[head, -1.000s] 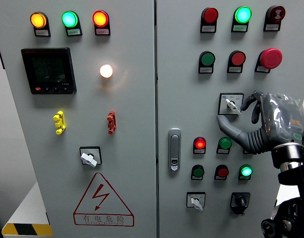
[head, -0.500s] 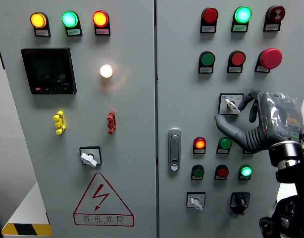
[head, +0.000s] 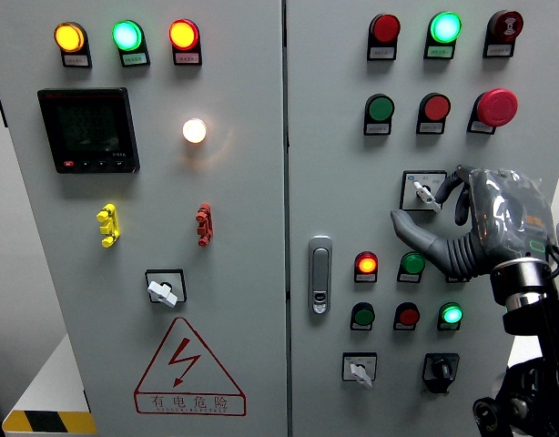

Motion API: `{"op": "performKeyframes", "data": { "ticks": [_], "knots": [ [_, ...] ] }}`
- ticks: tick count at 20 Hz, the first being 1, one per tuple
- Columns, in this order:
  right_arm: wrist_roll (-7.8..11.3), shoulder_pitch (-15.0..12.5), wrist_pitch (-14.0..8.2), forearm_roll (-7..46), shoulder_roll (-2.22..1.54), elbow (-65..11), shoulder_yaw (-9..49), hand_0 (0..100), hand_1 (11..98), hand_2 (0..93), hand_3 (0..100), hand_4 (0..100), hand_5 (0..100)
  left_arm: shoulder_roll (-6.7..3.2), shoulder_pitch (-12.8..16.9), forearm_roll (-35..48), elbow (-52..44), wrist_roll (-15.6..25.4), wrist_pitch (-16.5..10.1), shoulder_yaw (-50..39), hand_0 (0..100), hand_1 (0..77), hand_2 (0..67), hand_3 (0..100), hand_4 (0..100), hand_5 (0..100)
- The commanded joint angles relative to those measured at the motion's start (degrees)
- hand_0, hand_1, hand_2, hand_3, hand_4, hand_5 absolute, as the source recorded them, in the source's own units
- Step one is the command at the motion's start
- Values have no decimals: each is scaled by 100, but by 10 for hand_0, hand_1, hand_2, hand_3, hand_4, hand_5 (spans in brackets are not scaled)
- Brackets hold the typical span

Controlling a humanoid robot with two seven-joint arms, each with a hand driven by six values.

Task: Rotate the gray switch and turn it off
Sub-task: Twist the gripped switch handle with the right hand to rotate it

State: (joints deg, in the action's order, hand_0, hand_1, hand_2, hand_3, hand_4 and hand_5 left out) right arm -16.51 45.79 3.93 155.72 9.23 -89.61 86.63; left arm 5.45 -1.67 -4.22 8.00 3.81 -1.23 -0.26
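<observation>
reaching in from the lower right, the right hand [head: 475, 228] sits against the right-hand cabinet door, just beside the gray switch [head: 424, 191], which is mounted on a small square plate in the middle band of that door, below the row of green and red push buttons and left of the hand's palm. the switch knob's long axis runs on a slant, its pointer end angled down and to the right, toward the hand. the fingers [head: 454, 182] are curled loosely and apart, not clamped on anything: the upper ones arch over toward the right edge of the switch plate and look close to the knob or just touching its tip, though contact cannot be confirmed from this angle. the thumb [head: 409, 226] juts out to the left beneath the plate, clear of the knob. so the switch lies up and to the left of the palm, inside the open bracket formed by thumb below and fingers above.

the left hand is not in view, so the right hand is the only one placed to work. by my judgement the grasp is not yet made; the coming move needs the fingers and thumb to close across the knob's narrow sides, square to its slanted axis, before any wrist twist. the lit red lamp [head: 367, 265] sits just under the thumb, a near neighbour to avoid bumping.
</observation>
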Motion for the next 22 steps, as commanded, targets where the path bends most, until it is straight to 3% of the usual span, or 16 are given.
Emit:
{"op": "performKeyframes", "data": {
  "ticks": [1, 8, 22],
  "knots": [
    [-2, 0, -6, 2, 0, 5, -14, 0, 366, 650, 929, 930, 1000, -1, 0, 0, 0, -4, 0, 0, 0, 0, 132, 183, 95, 118],
    [-2, 35, -6, 54, 0, 40, -6, 6, 355, 661, 931, 932, 1000, -1, 0, 0, 0, 5, 0, 0, 0, 0, 132, 183, 95, 118],
    [-107, 106, -6, 81, 0, 181, -41, 140, 325, 666, 945, 935, 1000, -1, 0, 0, 0, -4, 0, 0, 0, 0, 132, 183, 95, 118]
  ]
}}
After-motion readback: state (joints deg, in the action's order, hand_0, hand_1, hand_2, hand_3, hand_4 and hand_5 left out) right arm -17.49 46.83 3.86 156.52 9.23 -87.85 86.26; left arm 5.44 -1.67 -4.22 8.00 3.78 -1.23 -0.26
